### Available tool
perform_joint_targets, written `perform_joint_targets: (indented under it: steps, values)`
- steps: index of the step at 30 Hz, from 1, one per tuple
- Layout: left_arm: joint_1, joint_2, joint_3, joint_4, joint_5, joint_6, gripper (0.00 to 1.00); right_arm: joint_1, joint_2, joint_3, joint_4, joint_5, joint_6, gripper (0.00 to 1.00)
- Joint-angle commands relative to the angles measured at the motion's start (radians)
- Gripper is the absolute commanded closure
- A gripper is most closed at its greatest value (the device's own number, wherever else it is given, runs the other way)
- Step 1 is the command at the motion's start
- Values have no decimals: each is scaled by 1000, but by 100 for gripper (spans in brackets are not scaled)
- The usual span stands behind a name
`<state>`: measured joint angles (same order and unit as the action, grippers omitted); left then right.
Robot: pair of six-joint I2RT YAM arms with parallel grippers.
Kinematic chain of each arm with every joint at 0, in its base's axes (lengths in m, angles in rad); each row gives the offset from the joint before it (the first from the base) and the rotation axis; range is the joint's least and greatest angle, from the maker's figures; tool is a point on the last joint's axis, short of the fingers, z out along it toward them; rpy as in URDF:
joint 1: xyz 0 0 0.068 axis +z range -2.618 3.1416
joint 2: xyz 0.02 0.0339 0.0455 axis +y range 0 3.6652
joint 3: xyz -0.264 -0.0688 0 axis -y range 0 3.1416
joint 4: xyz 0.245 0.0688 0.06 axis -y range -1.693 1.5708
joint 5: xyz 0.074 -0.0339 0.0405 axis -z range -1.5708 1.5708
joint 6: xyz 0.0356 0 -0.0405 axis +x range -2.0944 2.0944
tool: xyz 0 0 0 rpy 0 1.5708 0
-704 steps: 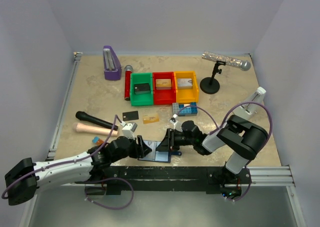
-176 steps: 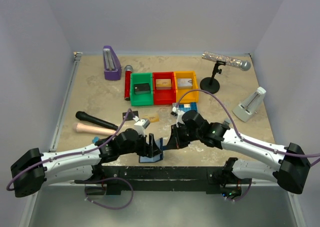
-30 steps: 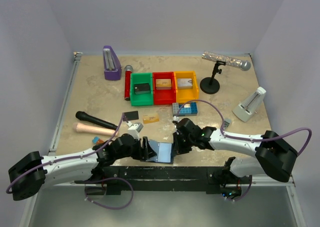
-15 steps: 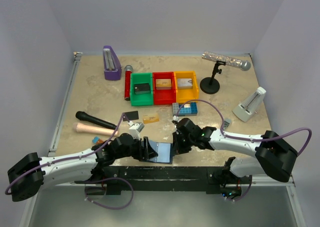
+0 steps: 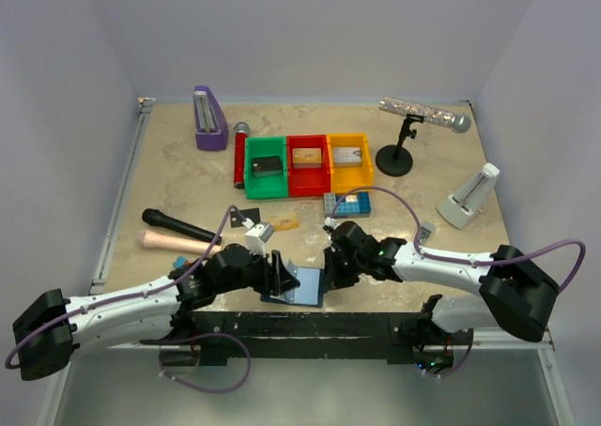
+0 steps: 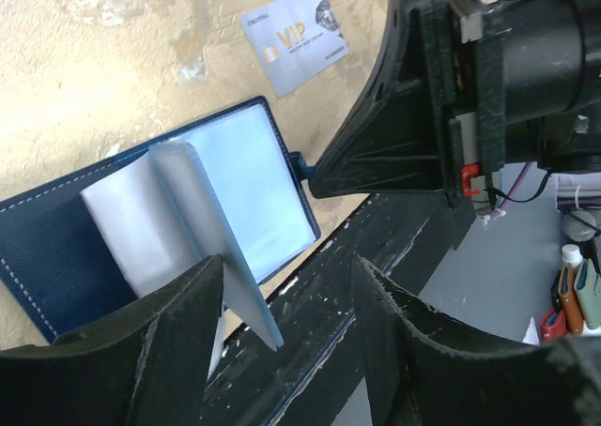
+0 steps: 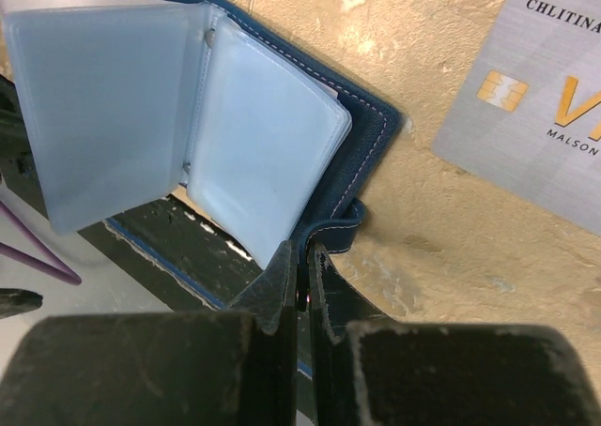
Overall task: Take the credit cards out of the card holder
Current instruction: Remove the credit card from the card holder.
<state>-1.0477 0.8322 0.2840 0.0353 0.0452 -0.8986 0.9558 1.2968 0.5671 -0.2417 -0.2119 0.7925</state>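
Observation:
The navy card holder (image 5: 302, 286) lies open at the table's near edge, its pale pockets fanned out. My right gripper (image 7: 302, 252) is shut on its snap tab (image 7: 340, 235), pinning that side. My left gripper (image 6: 286, 276) is open over the holder's (image 6: 42, 257) other side. One pale pocket leaf (image 6: 211, 248) stands upright between its fingers, against the left finger (image 6: 178, 342). A silvery credit card (image 6: 293, 39) lies on the table beyond the holder and also shows in the right wrist view (image 7: 535, 116). A black card (image 5: 246, 217) lies beside it.
Green (image 5: 266, 168), red (image 5: 307, 163) and yellow (image 5: 349, 160) bins stand mid-table with a blue studded plate (image 5: 347, 204) in front. A black microphone (image 5: 180, 226) and a tan handle (image 5: 174, 243) lie at left. A black rail (image 5: 357, 327) runs under the table's near edge.
My left gripper has shifted right and up, and a pocket leaf that lay flat now stands between its fingers, which have widened a little. The right gripper has closed on the snap tab.

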Motion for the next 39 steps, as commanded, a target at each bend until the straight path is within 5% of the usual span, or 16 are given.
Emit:
perform_joint_targets:
  steps: [1, 11, 16, 28, 31, 34, 39]
  values:
    - [-3, 5, 55, 12, 13, 44, 40, 4, -4, -1, 30, -4, -4, 100]
    - [-3, 107, 104, 54, 82, 69, 50, 4, -16, -3, 36, -6, -1, 100]
    - [-5, 134, 119, 66, 93, 75, 64, 3, -19, -4, 36, -9, -1, 100]
    - [-5, 90, 118, -79, -23, 79, 73, 4, -19, -4, 35, -15, -3, 100]
    - [-3, 32, 119, -191, -135, 49, 67, 4, -22, -4, 33, -15, -6, 100]
    - [-3, -48, 98, -225, -192, 47, 49, 4, -24, -4, 30, -18, -6, 100]
    - [-5, -6, 125, -178, -121, 105, 36, 4, -44, -7, 56, -23, -16, 100]
